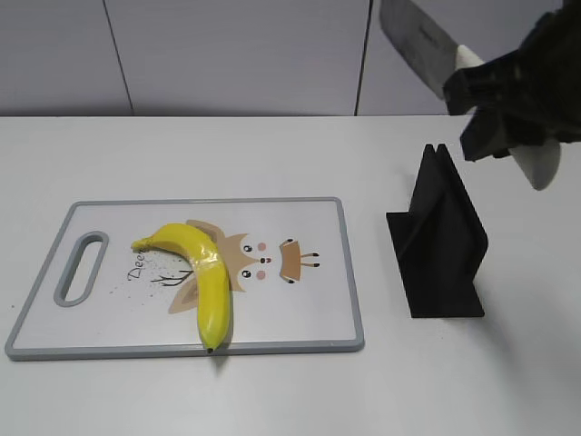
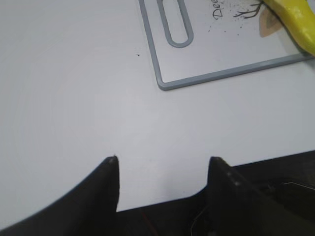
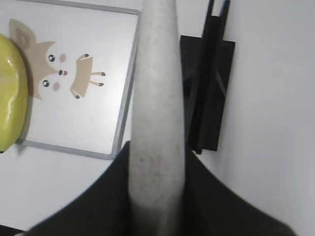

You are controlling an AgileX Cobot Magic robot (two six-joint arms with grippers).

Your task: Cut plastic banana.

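While clamped on the knife (image 1: 454, 56) by its white handle, right gripper (image 1: 499, 95) hangs up in the top right of the exterior frame, well above the table (image 1: 272, 145). Grey blade angled toward the upper left, butt of the handle poking out lower right. Same grasp seen in the right wrist view: pale handle (image 3: 157, 123) running straight up the middle of the frame, dark fingers (image 3: 98, 196) pressed on both sides at the bottom.

Right below that, a black knife stand (image 1: 440, 241) sitting on the table, right of centre, just beside the board's right edge but not touching.

Left gripper (image 2: 162, 182) parked low at the bottom of its wrist frame, two fingertips (image 2: 110, 172) spread apart with only bare table between them, holding nothing. Out of sight in the exterior view.

Plastic banana (image 1: 200, 272) lying on the cutting board (image 1: 309, 318), left-centre of the exterior frame, curved, dark tip at the board's near edge, stem end toward the handle slot (image 1: 80, 268). Partly covering the cartoon print (image 1: 272, 259). Board flat on the table, grey rim, slot on the left. Well apart from both grippers.
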